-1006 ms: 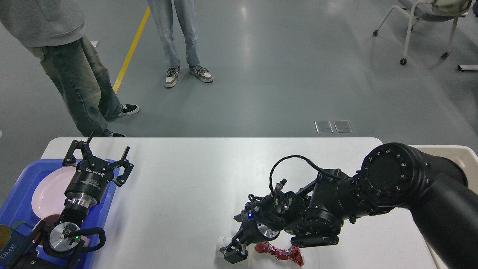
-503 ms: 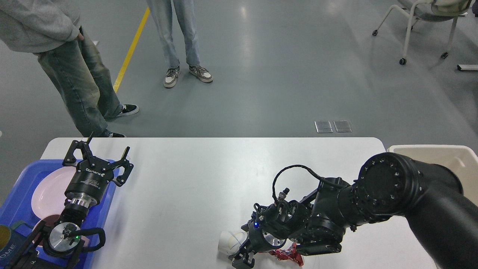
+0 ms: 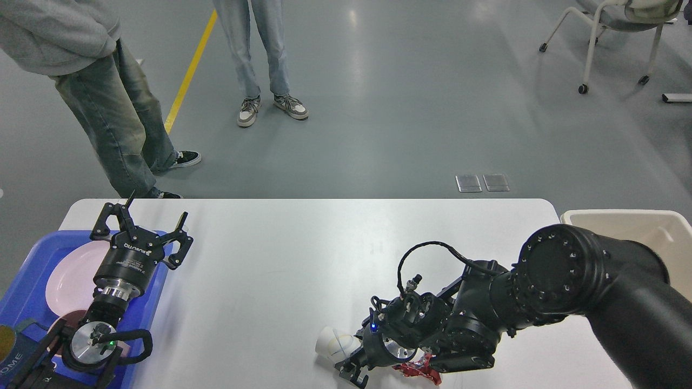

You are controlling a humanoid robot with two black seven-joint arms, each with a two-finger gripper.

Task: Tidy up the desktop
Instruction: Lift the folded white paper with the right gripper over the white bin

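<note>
The white desktop (image 3: 281,254) fills the lower half of the head view. A white paper cup (image 3: 331,341) lies on its side near the front edge, and a crumpled red wrapper (image 3: 420,370) lies just to its right, partly under my right wrist. My right gripper (image 3: 352,374) points down at the frame's bottom edge, right beside the cup. Its dark fingers cannot be told apart. My left gripper (image 3: 141,222) hangs open over the far edge of the blue tray, holding nothing.
A blue tray (image 3: 27,302) with a pink plate (image 3: 70,281) sits at the left end of the table. A beige bin (image 3: 649,229) stands at the right end. Two people (image 3: 108,108) stand just beyond the far edge. A wheeled chair (image 3: 616,32) is far right.
My right gripper has moved down and toward the front edge, beside the cup. More of the white cup now shows and less of the red wrapper. The left arm stayed still.
</note>
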